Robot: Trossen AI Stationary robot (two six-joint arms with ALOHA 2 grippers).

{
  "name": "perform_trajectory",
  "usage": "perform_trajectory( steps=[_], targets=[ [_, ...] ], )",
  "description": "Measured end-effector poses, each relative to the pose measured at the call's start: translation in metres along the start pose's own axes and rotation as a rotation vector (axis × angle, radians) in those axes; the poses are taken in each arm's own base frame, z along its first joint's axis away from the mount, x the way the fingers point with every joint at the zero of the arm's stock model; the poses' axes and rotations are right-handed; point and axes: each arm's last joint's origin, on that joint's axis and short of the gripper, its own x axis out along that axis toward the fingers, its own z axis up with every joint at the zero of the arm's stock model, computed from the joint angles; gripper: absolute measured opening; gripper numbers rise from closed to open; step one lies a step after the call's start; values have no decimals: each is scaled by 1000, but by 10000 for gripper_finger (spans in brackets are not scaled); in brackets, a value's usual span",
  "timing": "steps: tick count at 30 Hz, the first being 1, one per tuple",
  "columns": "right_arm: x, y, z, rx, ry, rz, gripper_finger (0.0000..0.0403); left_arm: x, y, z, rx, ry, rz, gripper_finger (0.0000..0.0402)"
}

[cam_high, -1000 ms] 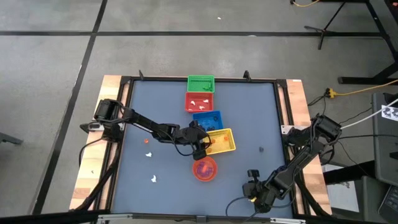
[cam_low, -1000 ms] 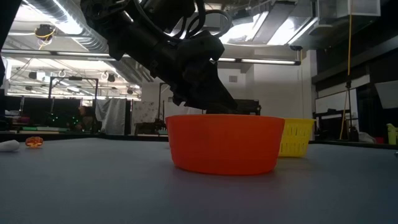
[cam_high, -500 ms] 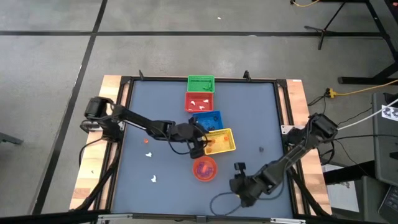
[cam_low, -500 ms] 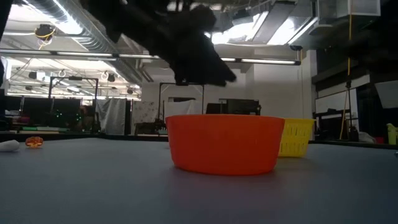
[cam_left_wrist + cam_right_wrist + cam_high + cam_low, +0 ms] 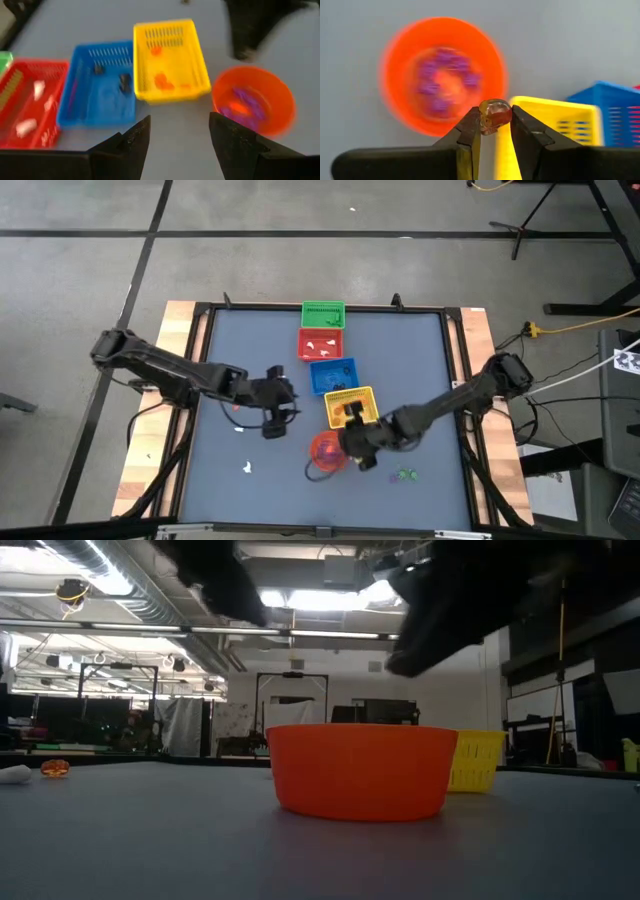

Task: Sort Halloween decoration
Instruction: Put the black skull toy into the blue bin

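Jaws on the right gripper (image 5: 494,131) are pinched on a small amber-orange skull trinket (image 5: 494,116), held only at their very tips, so most of the piece stands proud of the pads; in the overhead view that gripper (image 5: 355,438) hangs between the orange bowl (image 5: 327,452) and the yellow basket (image 5: 351,407). Left gripper (image 5: 176,134) has its jaws about half open and holds nothing, sitting over bare table (image 5: 400,360) to the left of the row of baskets. My worry is the grip: with so little of the skull between the tips, a quick swing or a small slackening could let it roll out, and from where it hangs it would probably land on the table or back in the bowl among the purple and orange pieces (image 5: 442,85). Letting go a little off line carries its own risk, since the blue basket (image 5: 333,374) touches the yellow one and a rounded piece dropped on the shared rim could bounce either way. The yellow basket already holds orange pieces (image 5: 163,81), so it looks like the right home. A low approach could also nudge the light basket out of the row. Loose pieces (image 5: 406,475) lie on the table beside the right arm and white ones (image 5: 246,468) on the left side, still unsorted
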Motion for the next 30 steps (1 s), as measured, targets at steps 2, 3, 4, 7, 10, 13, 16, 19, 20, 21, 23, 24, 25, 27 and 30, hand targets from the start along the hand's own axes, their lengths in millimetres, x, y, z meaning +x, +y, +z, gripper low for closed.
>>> perform_trajectory(
  steps=[2,3,4,7,10,13,16,19,20,21,23,24,25,27,30],
  targets=[
    [4,-15,0,-26,8,-25,85,-14,-3,-4,-28,36,-21,187],
    [6,-22,-1,-35,15,-37,85,-21,-5,-7,-46,56,-35,187],
    [8,-29,-2,-40,25,-47,85,-27,-7,-10,-66,80,-50,187],
    [13,-49,-5,-46,50,-74,85,-40,-15,-18,-136,142,-92,187],
    [17,-67,-9,-67,70,-99,85,-47,-27,-27,-183,209,-134,187],
    [20,-84,-12,-83,81,-120,85,-51,-41,-35,-203,268,-172,187],
    [23,-101,-17,-74,103,-142,85,-55,-56,-41,-213,295,-208,187],
    [25,-118,-23,-39,121,-166,85,-59,-68,-47,-236,314,-234,187],
    [26,-124,-25,-25,128,-173,85,-61,-72,-50,-243,325,-236,187],
    [27,-129,-27,-14,132,-180,85,-62,-76,-52,-256,332,-238,187],
    [27,-137,-30,8,142,-192,85,-63,-83,-55,-279,341,-237,187],
    [28,-141,-31,16,145,-197,85,-63,-86,-58,-286,354,-234,187],
    [28,-144,-33,24,149,-202,86,-63,-90,-61,-292,364,-233,187],
    [28,-150,-35,40,155,-211,86,-62,-97,-66,-300,385,-228,187],
    [29,-155,-38,56,151,-195,86,-60,-107,-74,-290,417,-222,187]
  ],
)
